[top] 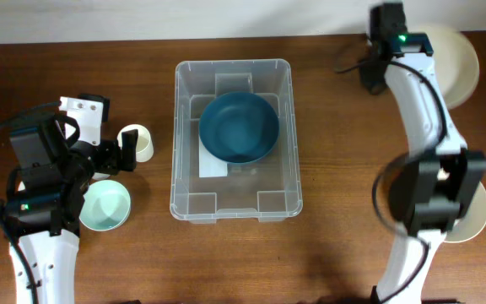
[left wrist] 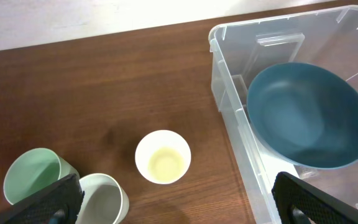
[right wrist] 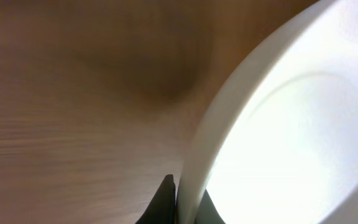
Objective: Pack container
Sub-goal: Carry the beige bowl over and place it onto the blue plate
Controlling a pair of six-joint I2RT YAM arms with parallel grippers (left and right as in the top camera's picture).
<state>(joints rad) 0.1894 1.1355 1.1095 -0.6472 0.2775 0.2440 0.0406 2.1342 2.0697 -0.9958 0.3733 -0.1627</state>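
1 brown wood table [top: 336,253], left claw [left wrist: 178,202] spread, right claw [right wrist: 185,208] pinching rim of white plate [right wrist: 291,124]

It looked like a robotics lab bench: a left arm [top: 45,253] and a right arm [top: 420,110], white and black with loose cables [top: 377,196], stood at the near edge of a wood-grain table [top: 336,169] set with a teal bowl [top: 239,127], a cup [top: 136,142], a pale plate [top: 479,215] and a clear container [top: 281,181].
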